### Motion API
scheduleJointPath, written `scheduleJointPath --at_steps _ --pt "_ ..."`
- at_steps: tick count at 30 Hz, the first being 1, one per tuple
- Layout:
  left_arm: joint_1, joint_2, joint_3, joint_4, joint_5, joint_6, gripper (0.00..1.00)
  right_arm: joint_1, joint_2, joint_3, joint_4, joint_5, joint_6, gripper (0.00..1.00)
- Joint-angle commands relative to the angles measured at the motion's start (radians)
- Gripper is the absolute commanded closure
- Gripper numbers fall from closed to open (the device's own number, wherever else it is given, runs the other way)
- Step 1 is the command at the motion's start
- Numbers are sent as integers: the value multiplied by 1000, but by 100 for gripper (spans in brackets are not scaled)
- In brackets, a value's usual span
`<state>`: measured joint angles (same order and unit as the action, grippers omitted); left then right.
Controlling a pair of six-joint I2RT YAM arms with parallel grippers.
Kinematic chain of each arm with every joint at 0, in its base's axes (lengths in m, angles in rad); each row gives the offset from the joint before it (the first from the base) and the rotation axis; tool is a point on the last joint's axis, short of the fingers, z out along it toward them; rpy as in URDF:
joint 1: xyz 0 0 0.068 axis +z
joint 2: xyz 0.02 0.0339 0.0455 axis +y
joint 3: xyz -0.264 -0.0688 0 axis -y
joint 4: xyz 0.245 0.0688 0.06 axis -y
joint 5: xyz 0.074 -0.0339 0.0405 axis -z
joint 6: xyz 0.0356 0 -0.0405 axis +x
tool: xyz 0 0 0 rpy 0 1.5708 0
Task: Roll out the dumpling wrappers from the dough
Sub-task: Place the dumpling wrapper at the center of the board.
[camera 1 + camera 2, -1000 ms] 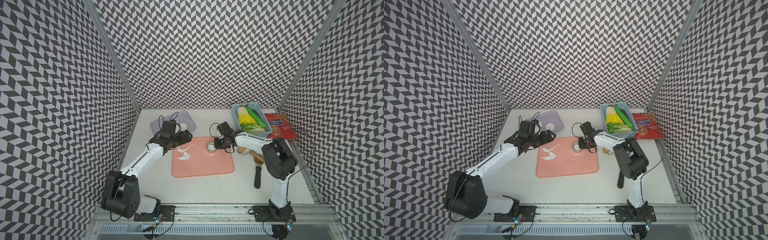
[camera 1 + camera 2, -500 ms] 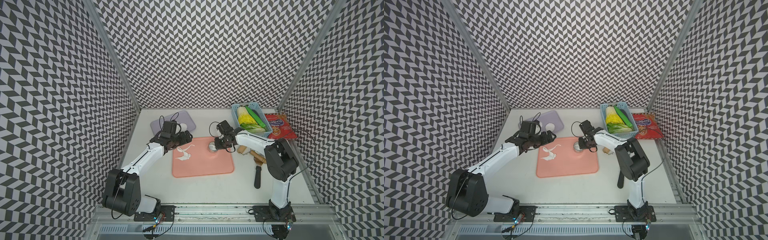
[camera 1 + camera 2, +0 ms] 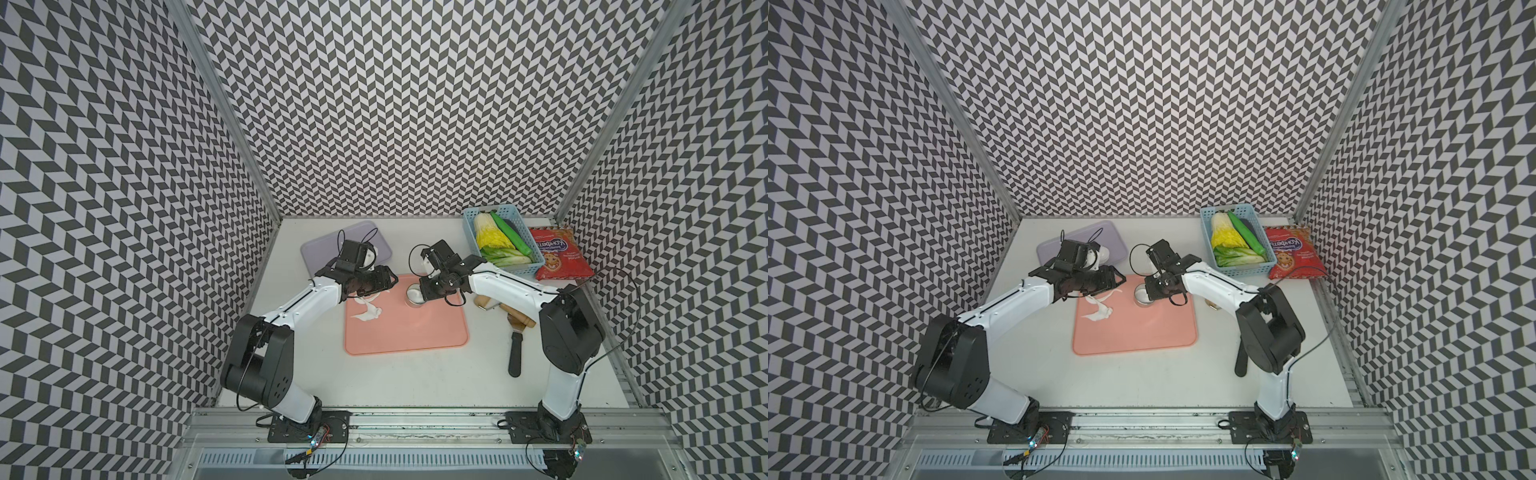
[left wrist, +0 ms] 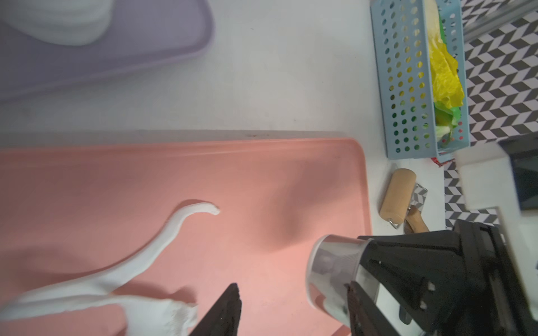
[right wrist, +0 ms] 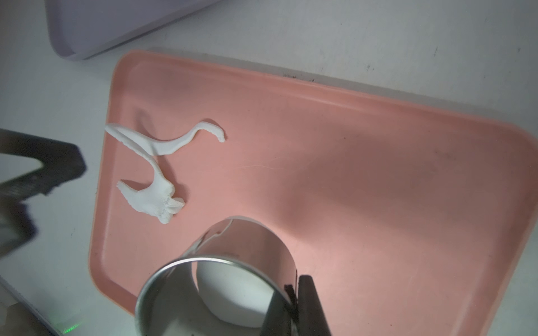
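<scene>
Between the fingers of the right claw (image 3: 423, 291) is the thin wall of a steel ring cutter (image 5: 256, 247), pinched tight, with the ring held up above a pink tray (image 3: 407, 336). A round white disc (image 5: 230, 291) shows inside the ring. Away from this claw, toward the left claw (image 3: 384, 282), the dough (image 5: 151, 197) lies flat on the same tray as a ragged scrap: a small lump with thin curling strips, touching neither claw. The left claw hangs just beside that scrap, near the tray's corner. It is blurred in the right wrist view but both black fingers show in its own view, standing partly open. Beyond the left claw, toward the back wall, the dumpling wrappers (image 4: 58, 23) rest in a white stack on a purple tray (image 3: 320, 257). On the right claw's far side, the tabletop (image 3: 415, 382) carries a wooden rolling pin (image 4: 398, 195), a black-handled spatula (image 3: 515, 353), a blue basket (image 4: 407, 87) of leafy vegetables and a red snack bag (image 3: 557, 253).
</scene>
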<state>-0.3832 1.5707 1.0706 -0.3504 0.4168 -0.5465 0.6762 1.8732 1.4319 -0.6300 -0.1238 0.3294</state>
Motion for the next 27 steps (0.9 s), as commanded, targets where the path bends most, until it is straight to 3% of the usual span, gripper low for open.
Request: scheduleJointPath --at_steps 1,5,9,13,20,23,27 --pt "-49 40 62 24 54 24 37 17 -2 39 6 30 -1 100" --pt "-89 100 108 -3 50 31 39 28 -8 43 3 40 14 100" --pt "-114 142 149 -53 35 52 68 30 -16 43 -2 57 14 100" --pt "-124 144 168 -77 -6 58 75 31 -13 50 -23 81 9 100" --pt "-126 139 168 -116 -69 72 74 24 -8 63 -22 100 8 100" --pt "-111 109 164 -129 -126 53 59 6 12 95 -38 115 5 100" --pt "-52 25 122 -109 -158 34 47 -43 44 136 -40 130 16 100"
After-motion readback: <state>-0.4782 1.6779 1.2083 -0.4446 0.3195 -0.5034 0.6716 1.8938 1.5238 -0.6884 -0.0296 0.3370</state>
